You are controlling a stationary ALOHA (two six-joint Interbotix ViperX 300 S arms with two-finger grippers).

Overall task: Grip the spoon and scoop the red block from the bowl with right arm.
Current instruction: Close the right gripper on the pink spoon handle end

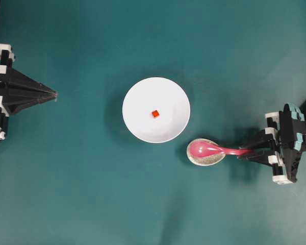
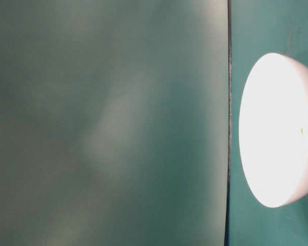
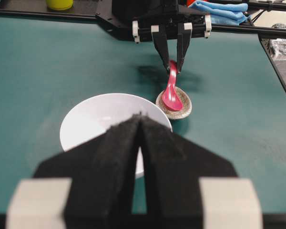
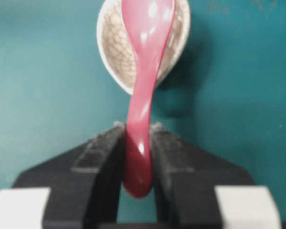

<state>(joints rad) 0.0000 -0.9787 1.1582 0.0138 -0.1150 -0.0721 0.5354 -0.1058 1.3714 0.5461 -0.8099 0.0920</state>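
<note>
My right gripper (image 4: 138,143) grips the spoon (image 1: 214,149) by its handle near the worktop's right edge; its scoop lies in the speckled dish (image 1: 206,152). The red block (image 1: 155,113) sits in the bowl (image 1: 137,97) at mid-worktop. My left gripper (image 1: 55,95) rests closed at the left edge, well apart.

one bowl (image 1: 143,130), one spoon (image 1: 209,149) (pink-red), one block (image 1: 155,114), one dish (image 1: 200,159)

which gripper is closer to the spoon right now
Right. The right gripper has its fingers on either side of the spoon handle's end, with the scoop resting in the speckled dish. The left gripper sits shut far off, beyond the bowl.
</note>
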